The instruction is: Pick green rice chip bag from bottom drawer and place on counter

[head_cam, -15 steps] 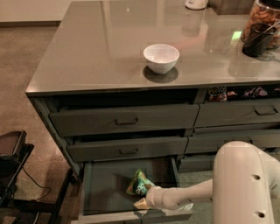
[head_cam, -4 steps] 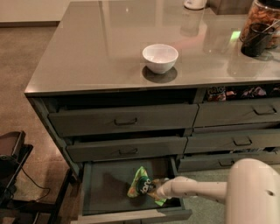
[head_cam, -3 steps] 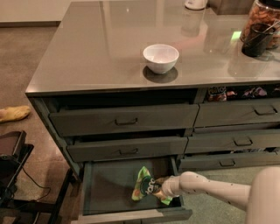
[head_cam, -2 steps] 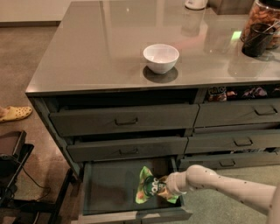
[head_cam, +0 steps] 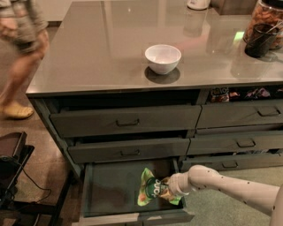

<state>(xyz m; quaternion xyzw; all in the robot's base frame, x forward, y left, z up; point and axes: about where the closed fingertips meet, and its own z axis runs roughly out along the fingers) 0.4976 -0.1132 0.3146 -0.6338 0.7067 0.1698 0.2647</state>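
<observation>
nearest, pulled open at the foot of the stack: bottom drawer (head_cam: 108,187). inside it, near the right front corner, gripper (head_cam: 165,190) on a white arm (head_cam: 230,187) reaching in from the right, fingers pinched on the green rice chip bag (head_cam: 149,193). bag tipped up on end, round logo facing out, within the drawer's walls; touching the drawer floor or not, cannot tell. above, middle drawer (head_cam: 128,150) and top drawer (head_cam: 126,120), both slightly ajar. on top, glossy table (head_cam: 101,48) bearing a white bowl (head_cam: 162,57) near the front middle. farther right, a dark cup (head_cam: 260,40) just before a jar (head_cam: 264,13). far left, a blurred person (head_cam: 22,48) beside the island.
</observation>
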